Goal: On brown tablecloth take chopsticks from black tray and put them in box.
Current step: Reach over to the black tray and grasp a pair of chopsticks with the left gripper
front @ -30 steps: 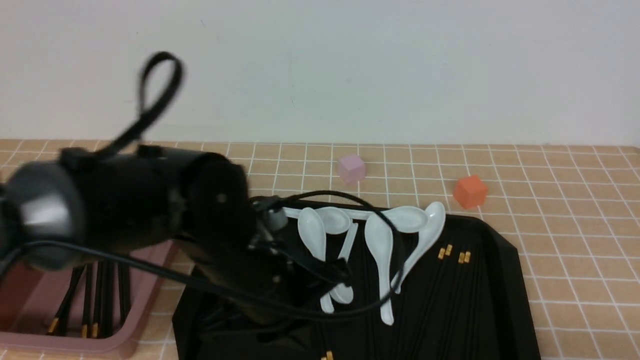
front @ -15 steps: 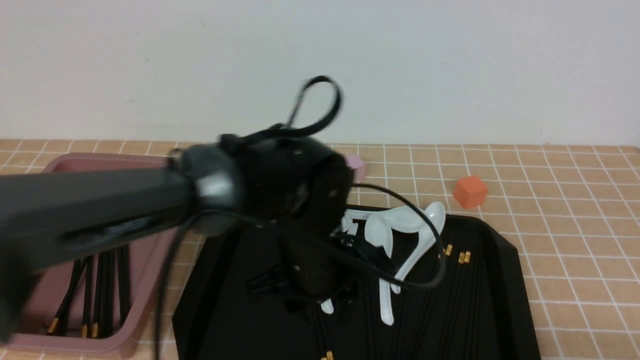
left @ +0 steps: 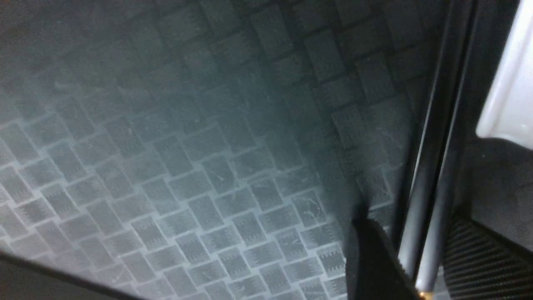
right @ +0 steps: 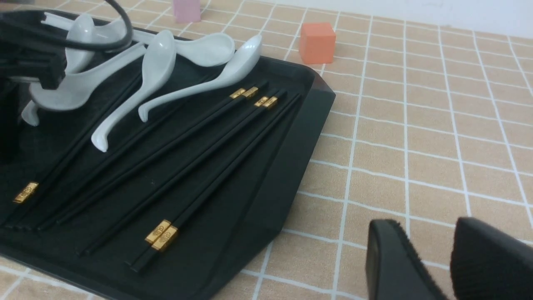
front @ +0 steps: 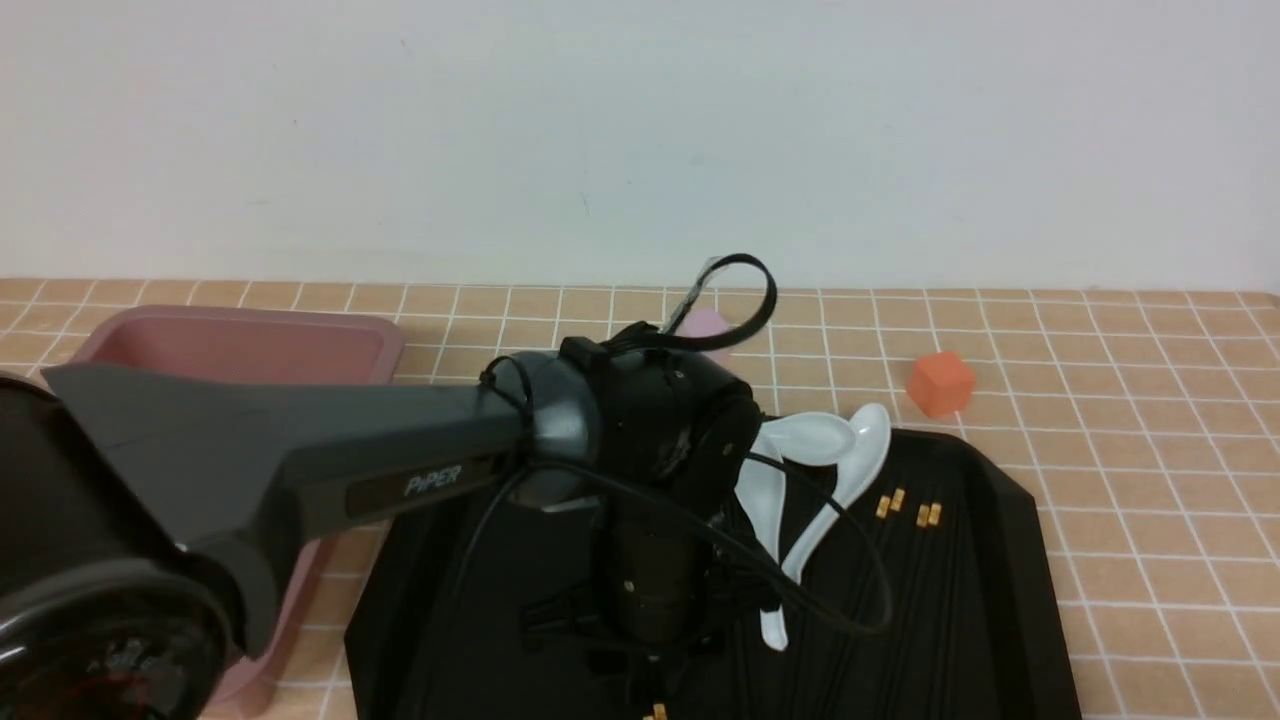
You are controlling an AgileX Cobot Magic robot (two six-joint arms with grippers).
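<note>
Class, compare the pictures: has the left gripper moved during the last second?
Yes. The left gripper has swung rightward, further from the box, over the tray's middle.

This reads as a robotics lab or test bench staged as a dining setting, not a lived-in kitchen. A dark robot arm [front: 300, 450] lettered PiPER reaches over a table covered by the brown tablecloth [front: 1150, 400] and backed by a plain white wall [front: 900, 130]. The tableware is laid out like test props: chopsticks [right: 161, 234] and white spoons [front: 830, 440] on the black tray [front: 1000, 560], the box [front: 250, 335] beside it, and an orange cube [front: 940, 382] and a pink cube [right: 186, 9] on the cloth.
</note>
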